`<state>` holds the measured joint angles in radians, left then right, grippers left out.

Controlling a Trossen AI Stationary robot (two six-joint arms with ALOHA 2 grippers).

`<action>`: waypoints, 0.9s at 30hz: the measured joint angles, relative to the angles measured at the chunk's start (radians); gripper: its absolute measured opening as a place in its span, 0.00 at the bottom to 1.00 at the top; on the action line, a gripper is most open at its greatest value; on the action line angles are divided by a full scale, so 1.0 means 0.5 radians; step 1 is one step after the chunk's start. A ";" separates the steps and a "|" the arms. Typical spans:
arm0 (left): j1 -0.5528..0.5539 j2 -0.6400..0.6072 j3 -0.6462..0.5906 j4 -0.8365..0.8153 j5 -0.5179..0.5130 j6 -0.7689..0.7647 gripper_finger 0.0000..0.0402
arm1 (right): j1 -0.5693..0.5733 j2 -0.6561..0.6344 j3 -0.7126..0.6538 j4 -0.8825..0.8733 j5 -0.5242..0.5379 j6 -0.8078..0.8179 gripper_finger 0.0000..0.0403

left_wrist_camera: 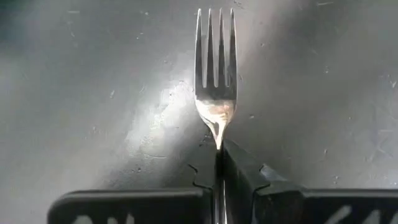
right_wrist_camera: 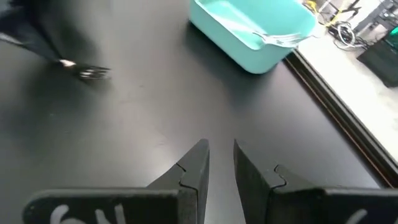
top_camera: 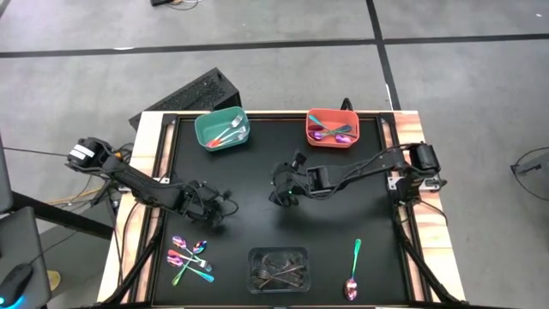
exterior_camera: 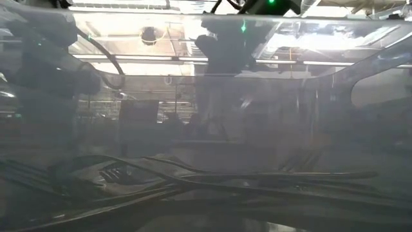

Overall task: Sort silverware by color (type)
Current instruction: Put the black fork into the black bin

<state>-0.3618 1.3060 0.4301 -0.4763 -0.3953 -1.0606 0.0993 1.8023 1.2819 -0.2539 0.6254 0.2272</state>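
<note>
Over the black table, the left fingers grip a fork while the right fingers hang slightly parted, empty.

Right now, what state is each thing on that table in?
Left gripper: jaws shut on a fork.
Right gripper: jaws slightly apart, empty, mid-table.
Teal bin: holds cutlery.
Red bin: holds cutlery.
Clear tray: holds grey cutlery.
Loose pile: unsorted.
Green-handled spoon: lying alone.

This looks like a robotics lab or workshop. A black worktable stands on a bare grey concrete floor marked with dark tape lines, and loose cables trail beside it.
</note>
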 joint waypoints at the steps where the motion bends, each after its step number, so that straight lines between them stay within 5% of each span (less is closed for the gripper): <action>1: 0.000 0.001 0.000 0.003 -0.007 0.006 0.01 | 0.016 -0.001 0.000 0.004 0.000 0.000 0.23; 9: -0.097 -0.022 0.276 0.120 -0.042 0.609 0.00 | 0.275 -0.228 0.003 -0.281 0.025 0.108 0.22; 17: -0.304 0.133 0.856 0.344 -0.236 1.329 0.00 | 0.780 -0.590 0.003 -0.692 0.371 0.552 0.18; 27: -0.318 0.846 1.634 0.316 -0.083 1.660 0.00 | 1.280 -0.665 0.003 -0.994 0.414 1.099 0.17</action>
<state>-0.5209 1.7290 1.2470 -0.3181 -0.4369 -0.2306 0.7393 1.4700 1.2835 -0.7510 0.8323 0.7768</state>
